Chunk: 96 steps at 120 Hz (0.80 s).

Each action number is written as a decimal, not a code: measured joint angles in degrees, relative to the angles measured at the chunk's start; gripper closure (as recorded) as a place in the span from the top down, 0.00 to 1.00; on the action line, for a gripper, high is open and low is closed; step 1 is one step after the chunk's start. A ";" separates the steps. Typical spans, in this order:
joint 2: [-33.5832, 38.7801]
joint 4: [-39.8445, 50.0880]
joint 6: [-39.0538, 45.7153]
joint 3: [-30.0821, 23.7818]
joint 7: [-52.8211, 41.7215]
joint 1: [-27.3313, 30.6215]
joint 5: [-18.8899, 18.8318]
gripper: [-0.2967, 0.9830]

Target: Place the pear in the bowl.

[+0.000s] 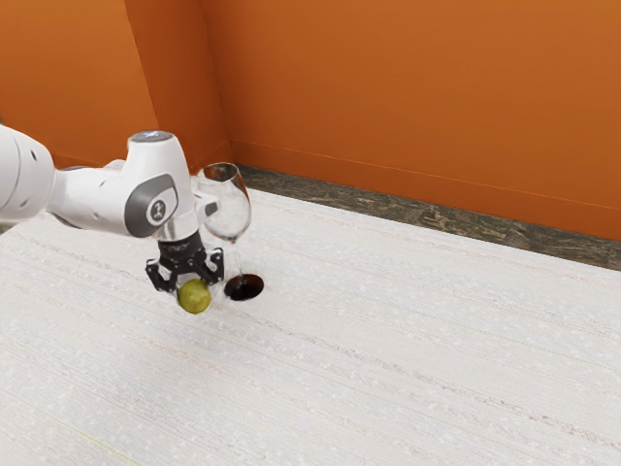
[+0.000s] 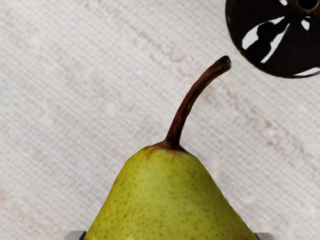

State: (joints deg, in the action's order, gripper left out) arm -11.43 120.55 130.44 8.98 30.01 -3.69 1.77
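In the exterior view my gripper (image 1: pixel 190 283) points down at the table with its fingers spread wide. The green pear (image 1: pixel 195 297) is low between them, and I cannot tell whether both fingers touch it. From the wrist view, the pear (image 2: pixel 167 200) is right under my hand, its brown stem pointing away and bending toward the dark round base. Small grey tips of the gripper (image 2: pixel 170 236) flank the pear's wide part, whose lower portion is cut off. Whether the pear rests on the table is unclear.
A tall wine glass (image 1: pixel 227 206) stands close beside my gripper, on a dark round base (image 1: pixel 244 286); that glossy base (image 2: pixel 275 37) is beyond the pear's stem. The pale table (image 1: pixel 388 359) extends toward the exterior view's right, with an orange wall (image 1: pixel 417 107) behind.
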 joint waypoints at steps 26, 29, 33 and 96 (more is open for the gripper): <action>-3.66 -5.87 0.53 -0.01 0.68 9.88 -0.03 0.46; -4.08 -6.51 0.77 -0.01 0.73 10.51 -0.01 0.47; -4.50 -7.01 1.20 -0.01 0.80 11.06 0.02 0.47; -7.88 -7.24 13.52 0.00 1.52 12.66 13.57 0.50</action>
State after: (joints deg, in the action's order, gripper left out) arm -19.31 113.31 143.96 8.98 31.53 8.97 15.34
